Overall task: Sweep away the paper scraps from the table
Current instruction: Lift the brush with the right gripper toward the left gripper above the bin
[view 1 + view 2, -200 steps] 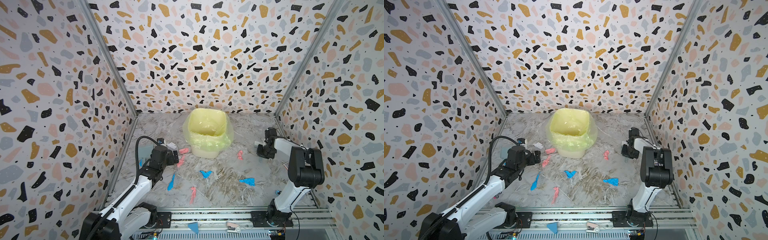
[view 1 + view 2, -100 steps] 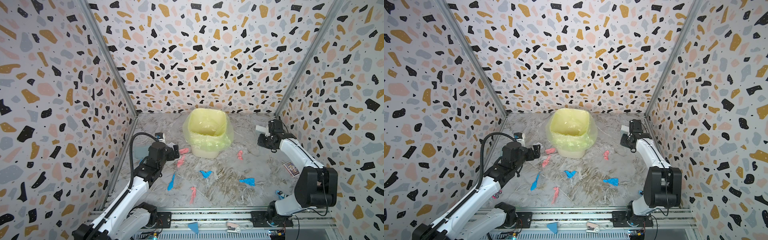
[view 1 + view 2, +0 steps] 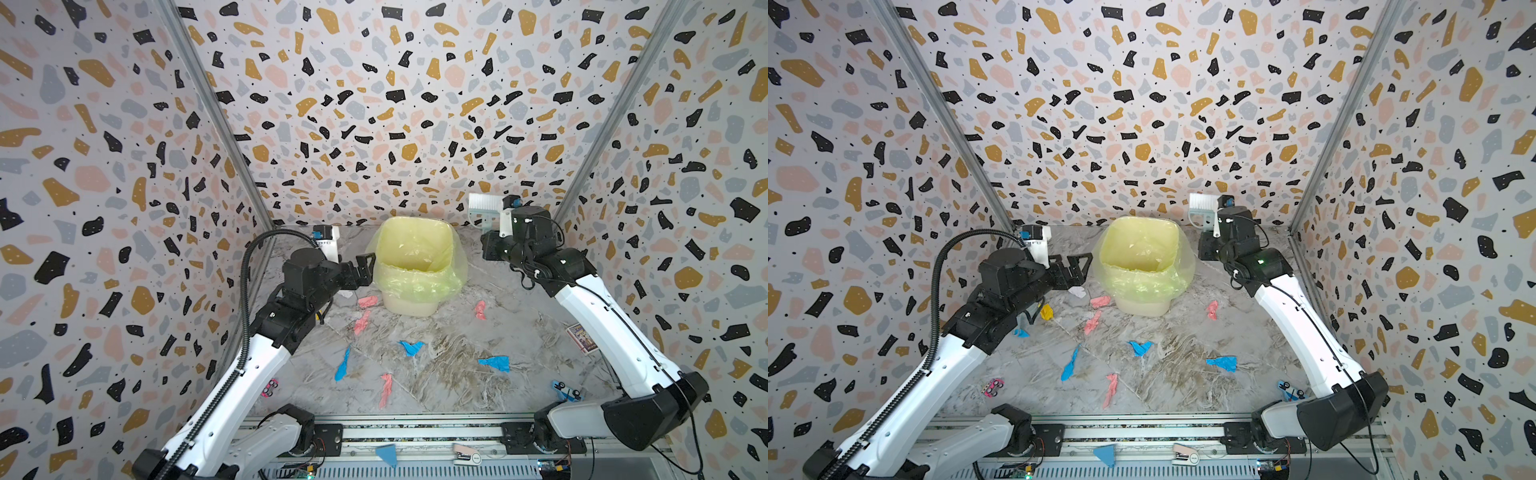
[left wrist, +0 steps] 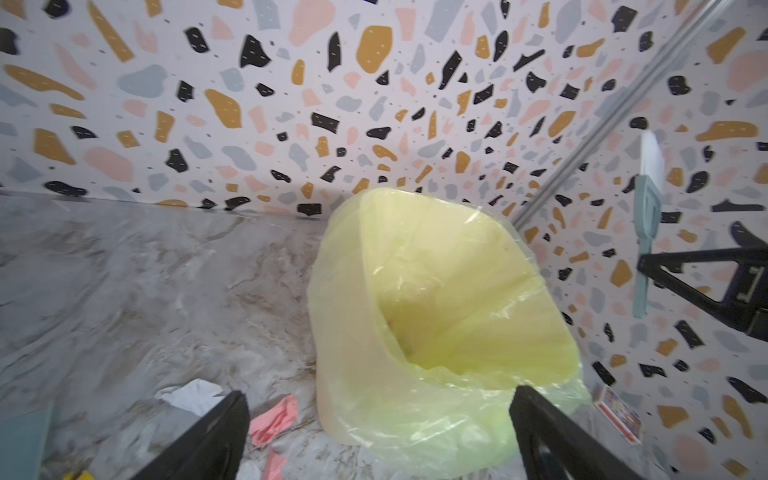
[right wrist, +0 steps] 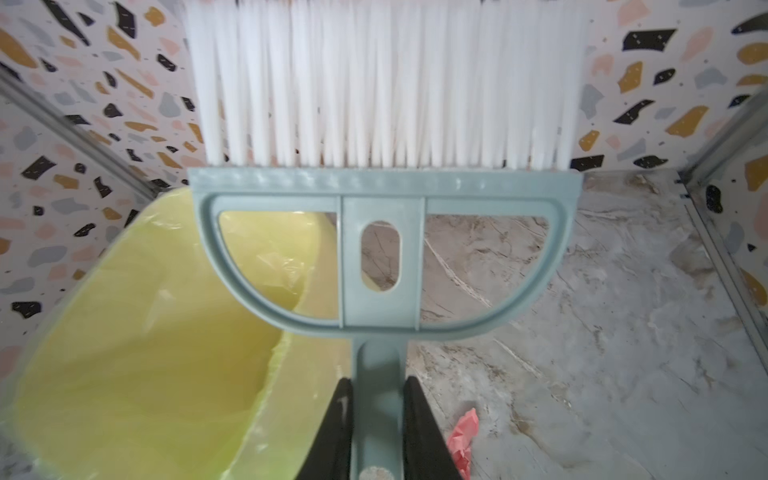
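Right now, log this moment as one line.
left claw: open, empty | right claw: shut on brush, bristles up | paper scraps: scattered on table

A robotics lab test cell: terrazzo-print wall panels [image 3: 374,104] in aluminium framing [image 3: 216,112] box in a marble-patterned desk [image 3: 449,390], where a left arm [image 3: 249,374] and a right arm [image 3: 602,316] stand bolted to a metal rail [image 3: 415,432] along the front edge.

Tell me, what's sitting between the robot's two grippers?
The bag-lined yellow bin stands between the open left gripper and the right gripper, which is shut on the brush; both top views show it.
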You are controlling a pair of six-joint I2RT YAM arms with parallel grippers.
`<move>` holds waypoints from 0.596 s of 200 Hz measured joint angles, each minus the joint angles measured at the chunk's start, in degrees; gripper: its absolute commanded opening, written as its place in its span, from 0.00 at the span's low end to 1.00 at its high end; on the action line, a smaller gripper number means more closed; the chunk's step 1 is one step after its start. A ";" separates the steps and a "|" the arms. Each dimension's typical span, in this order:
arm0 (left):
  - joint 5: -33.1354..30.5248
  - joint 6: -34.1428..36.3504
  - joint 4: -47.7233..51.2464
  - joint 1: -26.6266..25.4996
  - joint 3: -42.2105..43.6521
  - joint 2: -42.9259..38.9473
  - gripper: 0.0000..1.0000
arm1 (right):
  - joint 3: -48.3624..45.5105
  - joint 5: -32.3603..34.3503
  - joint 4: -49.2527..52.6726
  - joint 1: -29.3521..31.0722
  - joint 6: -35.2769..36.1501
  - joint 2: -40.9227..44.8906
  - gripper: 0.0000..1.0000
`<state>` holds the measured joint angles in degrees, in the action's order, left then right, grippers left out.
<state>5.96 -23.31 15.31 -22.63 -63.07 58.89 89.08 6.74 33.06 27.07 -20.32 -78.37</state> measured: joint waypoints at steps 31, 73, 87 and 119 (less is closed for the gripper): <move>8.76 -1.33 -1.53 -0.11 -6.36 4.50 0.99 | 8.50 2.16 1.18 7.69 1.66 -2.32 0.00; 19.12 -4.44 -6.54 -0.15 -10.51 8.07 0.97 | 15.47 3.82 3.06 15.54 4.04 -7.58 0.00; 21.59 -5.66 -8.11 -0.15 -10.95 8.76 0.94 | 15.69 4.07 3.17 17.46 4.74 -8.66 0.00; 24.61 -8.04 -10.32 -0.15 -10.99 9.84 0.86 | 15.69 4.07 3.85 21.14 6.32 -10.16 0.00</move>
<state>30.57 -31.35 4.99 -22.79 -74.06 68.73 104.77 10.81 36.91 48.21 -14.00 -88.53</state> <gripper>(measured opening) 0.878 0.189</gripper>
